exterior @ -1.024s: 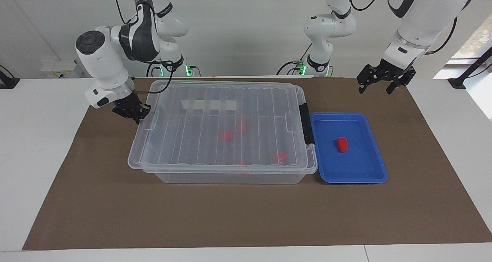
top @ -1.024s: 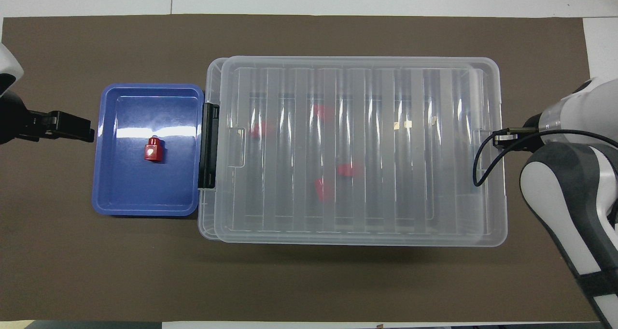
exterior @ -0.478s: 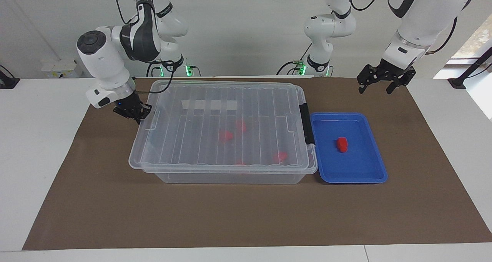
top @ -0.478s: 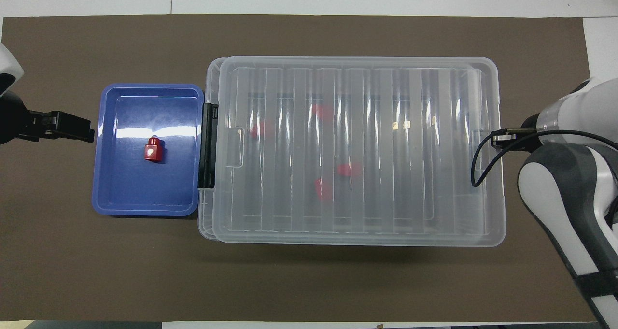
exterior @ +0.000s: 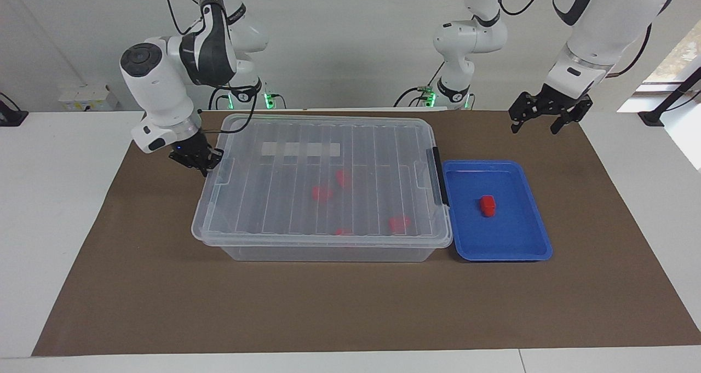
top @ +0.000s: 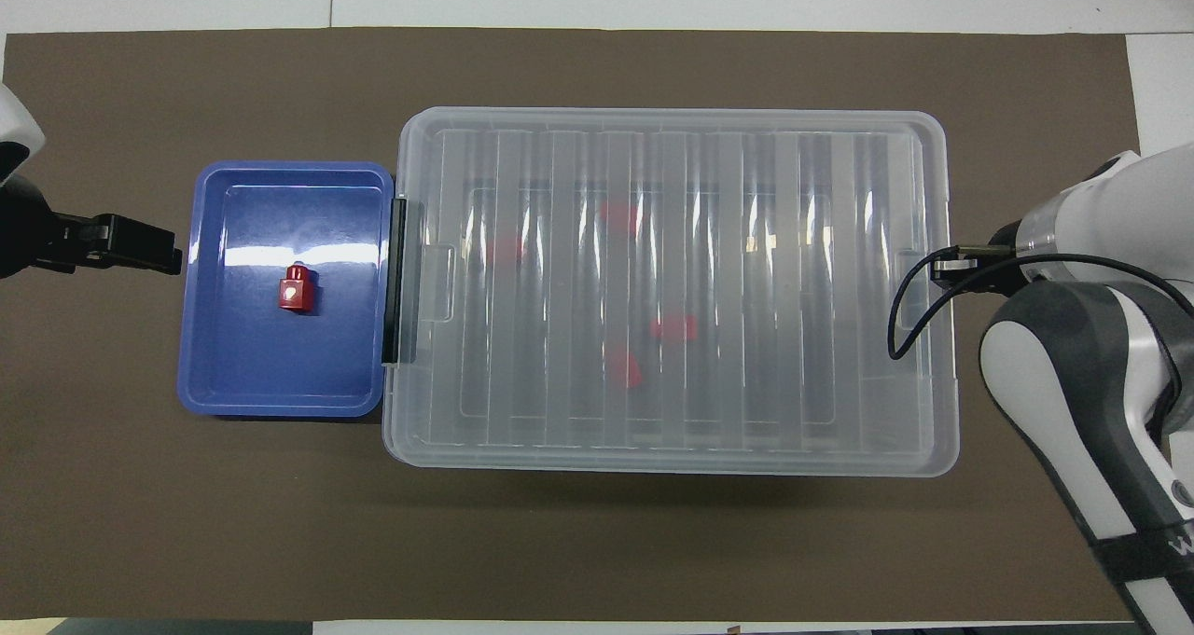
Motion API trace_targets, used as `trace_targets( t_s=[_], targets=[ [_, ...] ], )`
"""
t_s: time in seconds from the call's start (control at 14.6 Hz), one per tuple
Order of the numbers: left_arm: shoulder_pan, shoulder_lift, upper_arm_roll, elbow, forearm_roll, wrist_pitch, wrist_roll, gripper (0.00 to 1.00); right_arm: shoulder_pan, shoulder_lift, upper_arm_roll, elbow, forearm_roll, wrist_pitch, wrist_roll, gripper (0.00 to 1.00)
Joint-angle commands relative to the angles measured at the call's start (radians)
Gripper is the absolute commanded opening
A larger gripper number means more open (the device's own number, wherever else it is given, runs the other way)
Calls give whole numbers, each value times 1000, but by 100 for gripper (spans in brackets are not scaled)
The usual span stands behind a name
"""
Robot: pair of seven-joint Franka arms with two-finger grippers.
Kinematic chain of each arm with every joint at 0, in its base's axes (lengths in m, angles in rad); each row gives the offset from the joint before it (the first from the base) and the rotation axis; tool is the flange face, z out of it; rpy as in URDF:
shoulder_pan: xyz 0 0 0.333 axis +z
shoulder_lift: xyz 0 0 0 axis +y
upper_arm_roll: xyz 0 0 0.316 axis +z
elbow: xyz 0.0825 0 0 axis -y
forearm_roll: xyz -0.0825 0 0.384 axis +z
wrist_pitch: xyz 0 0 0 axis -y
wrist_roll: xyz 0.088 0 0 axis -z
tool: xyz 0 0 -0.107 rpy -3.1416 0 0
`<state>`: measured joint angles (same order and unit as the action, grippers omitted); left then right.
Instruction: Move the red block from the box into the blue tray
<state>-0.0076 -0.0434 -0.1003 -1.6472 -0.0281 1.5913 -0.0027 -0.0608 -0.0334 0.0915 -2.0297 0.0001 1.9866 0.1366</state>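
Observation:
A red block (exterior: 487, 205) lies in the blue tray (exterior: 495, 165), also in the overhead view (top: 297, 292) inside the tray (top: 280, 374). The clear box (exterior: 328, 252) stands beside the tray, its ribbed lid (exterior: 328, 159) lying squarely on it, with the black latch handle (exterior: 437, 176) at the tray end. Several more red blocks (exterior: 322, 193) show blurred through the lid (top: 673, 327). My right gripper (exterior: 201, 160) is shut on the lid's edge at the right arm's end (top: 944, 264). My left gripper (exterior: 535, 126) hangs open and empty above the mat beside the tray (top: 168, 255).
A brown mat (exterior: 350, 307) covers the white table (exterior: 55, 198). The box and tray sit side by side in the mat's middle. Bare mat lies around them, narrowest on the stretch farthest from the robots.
My right gripper has slid the lid toward the tray end, so it now sits squarely over the box instead of overhanging. The left arm has not moved.

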Motion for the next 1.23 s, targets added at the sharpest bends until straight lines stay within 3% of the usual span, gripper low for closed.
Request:
trace_targets(
  t_s=[0.0, 0.55, 0.68, 0.75, 0.82, 0.89, 1.02, 1.16],
  targets=[
    [11, -21, -4, -19, -1, -5, 10, 100, -7, -10, 7, 41, 20, -53, -14, 0],
    [11, -21, -4, -19, -1, -5, 10, 100, -56, -5, 4, 460, 1, -572, -52, 0],
    [11, -21, -2, -19, -1, -5, 10, 100, -80, -3, 2, 497, 1, -633, -52, 0],
    [11, -21, -4, -19, -1, -5, 10, 100, -91, -16, 2, 467, 3, -635, -51, 7],
    [11, -21, -4, -19, -1, -5, 10, 100, -105, -46, 2, 392, 3, -622, -51, 38],
    [11, -21, -4, -19, -1, -5, 12, 100, -116, -63, 2, 378, 4, -626, -52, 99],
    [11, -21, -2, -19, -1, -5, 10, 100, -107, -57, 4, 396, 3, -614, -51, 100],
    [11, -21, -4, -19, -1, -5, 10, 100, -99, -56, 7, 384, 4, -528, -52, 100]
  ],
)
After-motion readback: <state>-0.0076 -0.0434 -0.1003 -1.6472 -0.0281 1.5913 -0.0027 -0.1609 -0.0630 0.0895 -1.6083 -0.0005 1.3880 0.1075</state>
